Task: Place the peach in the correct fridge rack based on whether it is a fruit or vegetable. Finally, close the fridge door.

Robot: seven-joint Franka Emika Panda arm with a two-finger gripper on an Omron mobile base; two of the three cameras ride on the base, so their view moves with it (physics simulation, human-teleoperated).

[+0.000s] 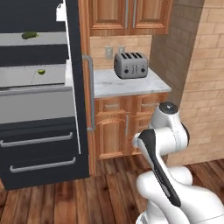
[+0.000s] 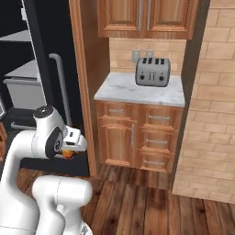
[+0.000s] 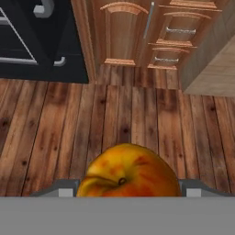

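Gripper (image 2: 69, 153) clamped on the peach (image 3: 131, 170), low; risk: clipping fridge door (image 1: 78, 87) swinging up to fridge rack (image 1: 35, 89)

Toaster (image 1: 131, 64), grey, four slots, stands on white marble counter (image 1: 127, 83), toward back, near wall. Two wall outlets (image 1: 109, 52) on tile just behind toaster. Wooden upper cabinets (image 1: 129, 15) above counter. Wooden lower cabinets (image 1: 127, 127) under counter, door at left, drawers at right. Brick wall (image 1: 205, 78) at right. Dark wooden plank floor (image 3: 114, 119). Elongated green vegetable (image 1: 29, 35) on upper fridge shelf, left. Small green round fruit (image 1: 42, 71) on shelf below.
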